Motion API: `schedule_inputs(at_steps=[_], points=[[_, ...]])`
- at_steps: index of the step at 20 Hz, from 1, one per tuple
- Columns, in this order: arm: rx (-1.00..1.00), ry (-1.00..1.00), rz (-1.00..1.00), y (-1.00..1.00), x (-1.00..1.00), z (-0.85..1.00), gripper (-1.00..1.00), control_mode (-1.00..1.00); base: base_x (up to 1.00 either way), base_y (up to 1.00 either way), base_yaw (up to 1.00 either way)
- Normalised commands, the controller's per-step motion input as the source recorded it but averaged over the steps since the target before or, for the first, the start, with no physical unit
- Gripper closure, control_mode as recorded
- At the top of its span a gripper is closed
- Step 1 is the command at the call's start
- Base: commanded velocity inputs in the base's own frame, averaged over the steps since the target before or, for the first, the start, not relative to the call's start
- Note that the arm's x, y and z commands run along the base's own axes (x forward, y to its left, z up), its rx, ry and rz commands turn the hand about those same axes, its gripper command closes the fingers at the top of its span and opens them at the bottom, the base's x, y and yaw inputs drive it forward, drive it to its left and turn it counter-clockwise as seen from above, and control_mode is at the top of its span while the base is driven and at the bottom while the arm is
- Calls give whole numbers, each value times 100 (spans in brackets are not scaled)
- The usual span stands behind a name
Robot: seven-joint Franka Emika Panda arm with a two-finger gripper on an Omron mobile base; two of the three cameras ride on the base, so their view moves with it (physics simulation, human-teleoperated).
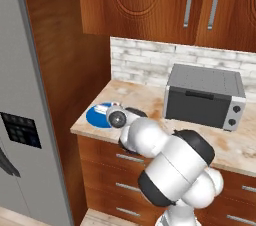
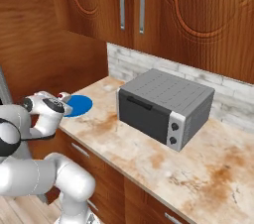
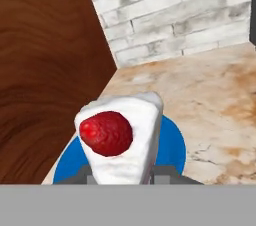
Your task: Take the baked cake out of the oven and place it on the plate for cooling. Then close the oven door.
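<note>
Clamped tight on the whitish cake wedge with a red strawberry (image 3: 122,137), my jaws hold it over the flat round blue plate (image 3: 172,145); letting go too high could topple it off.

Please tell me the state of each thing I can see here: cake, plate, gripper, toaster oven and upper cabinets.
Cake: held in the fingers, over the plate.
Plate: flat on the counter, nothing resting on its visible part.
Gripper: shut on the cake.
Toaster oven: door closed.
Upper cabinets: doors closed.
</note>
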Motion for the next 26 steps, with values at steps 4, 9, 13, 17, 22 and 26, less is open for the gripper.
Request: schedule_inputs(at_steps=[4,9,13,17,22,26], points=[[0,10,8,36,35,-25,100,-100,0,0,0],[0,11,7,38,37,-37,100,-100,0,0,0],[0,8,7,17,44,-50,100,-100,0,0,0],[0,3,4,1,44,-69,100,-100,0,0,0],[-5,5,3,5,32,-93,100,-100,0,0,0],[-7,5,2,12,33,-97,100,-100,0,0,0]])
